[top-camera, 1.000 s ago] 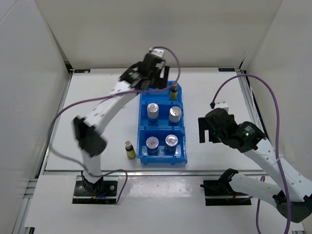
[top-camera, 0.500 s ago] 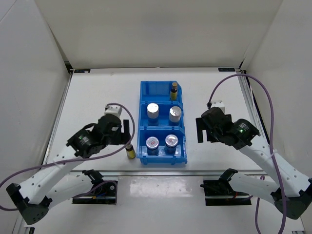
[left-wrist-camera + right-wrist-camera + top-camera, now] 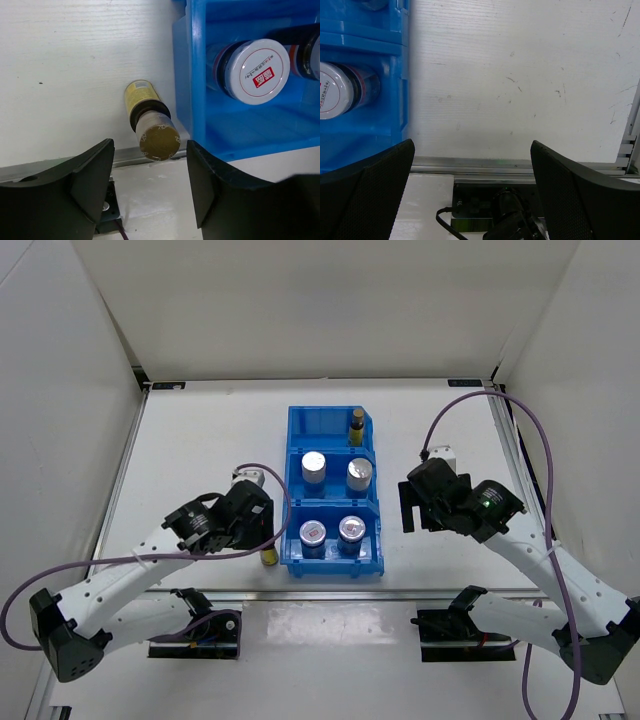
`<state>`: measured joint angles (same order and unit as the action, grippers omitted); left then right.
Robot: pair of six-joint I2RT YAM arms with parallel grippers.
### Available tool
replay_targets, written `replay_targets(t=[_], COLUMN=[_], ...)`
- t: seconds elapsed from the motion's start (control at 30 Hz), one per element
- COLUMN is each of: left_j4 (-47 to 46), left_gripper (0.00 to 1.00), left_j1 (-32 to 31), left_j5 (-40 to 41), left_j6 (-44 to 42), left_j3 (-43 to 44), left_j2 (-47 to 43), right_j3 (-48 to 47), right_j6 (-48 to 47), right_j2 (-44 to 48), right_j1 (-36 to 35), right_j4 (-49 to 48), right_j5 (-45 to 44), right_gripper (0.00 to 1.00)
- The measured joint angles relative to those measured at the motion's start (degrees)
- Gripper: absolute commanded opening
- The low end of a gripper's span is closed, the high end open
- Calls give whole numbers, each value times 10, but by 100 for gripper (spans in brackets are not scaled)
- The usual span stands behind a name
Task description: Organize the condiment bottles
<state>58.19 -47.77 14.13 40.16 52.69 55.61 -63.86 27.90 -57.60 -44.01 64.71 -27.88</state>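
The left arm (image 3: 120, 580) lies low, stretched forward and bent inward, and the left gripper (image 3: 150, 167) points right with its jaws partly apart. The right arm (image 3: 560, 570) bends at the elbow; the right gripper (image 3: 409, 508) points left, jaws spread wide

Bright, even diffuse light, soft faint shadows, top view sharp, wrist views soft up close
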Motion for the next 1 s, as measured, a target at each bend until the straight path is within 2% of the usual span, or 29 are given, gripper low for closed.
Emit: replay_targets(t=[0.07, 0.1, 0.3, 0.5, 0.53, 0.63, 1.0], left_j4=[1, 1, 1, 21, 26, 45, 70], left_gripper=[64, 58, 38, 27, 22, 18, 14], left_j1=[0, 0, -1, -1, -1, -1, 0], left_j5=[0, 0, 3, 16, 20, 38, 161], left_j6=[5, 6, 10, -4, -12, -40, -200], left_j3=[0, 0, 1, 36, 55, 132, 547], left_j2=[5, 6, 17, 47, 58, 97, 290], right_j3=[0, 0, 0, 0, 0, 0, -80], right_j6=[0, 0, 0, 0, 0, 0, -12], right_j2=[0, 0, 0, 2, 4, 19, 77], right_j1=[0, 0, 0, 0, 0, 0, -5], right_j4=[0, 0, 0, 0, 0, 1, 62], right_j5=[0, 0, 0, 0, -1, -1, -33], right_gripper=[100, 100, 100, 100, 100, 100, 100])
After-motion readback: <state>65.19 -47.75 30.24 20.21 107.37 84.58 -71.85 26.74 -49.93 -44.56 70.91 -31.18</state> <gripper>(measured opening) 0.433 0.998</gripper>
